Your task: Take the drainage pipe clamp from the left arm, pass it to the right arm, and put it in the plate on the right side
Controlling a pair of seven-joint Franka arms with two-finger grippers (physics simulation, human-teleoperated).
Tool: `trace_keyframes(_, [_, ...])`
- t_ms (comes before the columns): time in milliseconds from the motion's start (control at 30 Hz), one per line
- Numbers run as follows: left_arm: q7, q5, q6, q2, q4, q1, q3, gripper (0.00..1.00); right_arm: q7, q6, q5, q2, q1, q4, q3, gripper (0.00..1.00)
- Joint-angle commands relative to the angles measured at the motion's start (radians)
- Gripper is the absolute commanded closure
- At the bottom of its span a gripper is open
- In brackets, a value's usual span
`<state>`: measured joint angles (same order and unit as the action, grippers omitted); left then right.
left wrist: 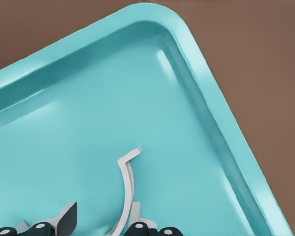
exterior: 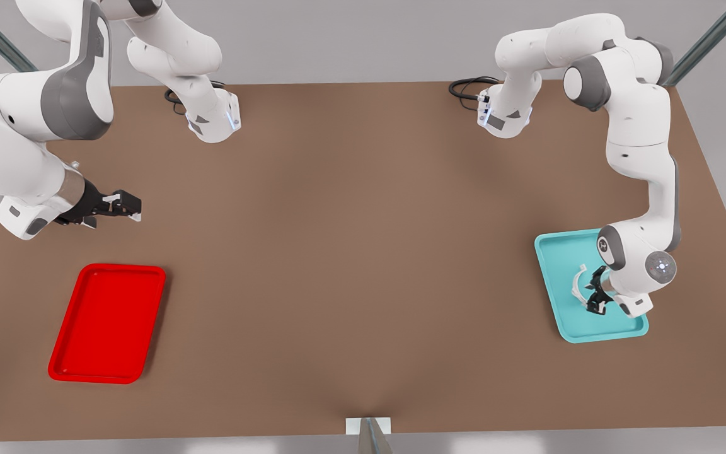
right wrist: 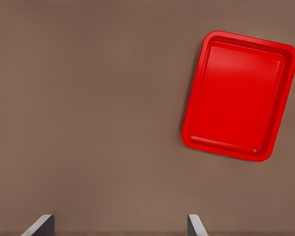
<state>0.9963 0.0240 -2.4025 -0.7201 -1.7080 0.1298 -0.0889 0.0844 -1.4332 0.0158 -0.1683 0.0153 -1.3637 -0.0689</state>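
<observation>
The white drainage pipe clamp [exterior: 579,282] [left wrist: 127,182] rests in the teal tray [exterior: 564,318] [left wrist: 88,98] at the front view's right. My left gripper [exterior: 593,296] [left wrist: 101,219] hangs low over that tray, open, with its fingers on either side of the clamp's strap; the strap lies close against one finger [left wrist: 136,212]. My right gripper [exterior: 130,205] [right wrist: 119,227] waits above the table at the front view's left, open with nothing between its fingers. The red plate [exterior: 108,321] [right wrist: 238,96] lies on the table in front of it, with nothing in it.
Both arm bases [exterior: 215,120] [exterior: 505,116] stand at the far edge of the brown table [exterior: 363,252], each with a black cable. A small white bracket [exterior: 368,425] sits at the near edge.
</observation>
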Motion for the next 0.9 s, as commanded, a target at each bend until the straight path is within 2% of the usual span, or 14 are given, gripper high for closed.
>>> trace_keyframes(0, [0.097, -0.003, -0.001, -0.004, 0.004, 0.001, 0.000, 0.36, 0.003, 0.000, 0.001, 0.001, 0.000, 0.000, 0.000, 0.00])
trace_keyframes(200, [0.096, -0.006, -0.001, -0.021, 0.030, 0.005, 0.000, 0.38, 0.021, 0.000, 0.001, 0.001, 0.008, -0.002, 0.000, 0.00])
trace_keyframes(333, [0.091, -0.009, -0.001, -0.033, 0.039, 0.010, 0.000, 0.42, 0.023, 0.000, 0.001, 0.001, 0.008, -0.002, 0.000, 0.00])
trace_keyframes(433, [0.091, -0.009, -0.001, -0.033, 0.039, 0.010, 0.000, 0.59, 0.023, 0.000, 0.001, 0.001, 0.008, -0.002, 0.000, 0.00])
trace_keyframes(500, [0.090, -0.009, -0.001, -0.033, 0.039, 0.010, 0.000, 0.62, 0.031, -0.001, 0.001, 0.001, 0.008, -0.002, 0.000, 0.00])
trace_keyframes(600, [0.088, -0.009, -0.001, -0.033, 0.039, 0.010, 0.000, 0.77, 0.031, 0.000, 0.001, 0.001, 0.009, -0.002, 0.000, 0.00])
trace_keyframes(867, [0.085, -0.010, 0.009, -0.015, 0.039, 0.004, 0.000, 0.79, 0.031, 0.000, 0.001, 0.001, 0.009, -0.002, -0.003, 0.00])
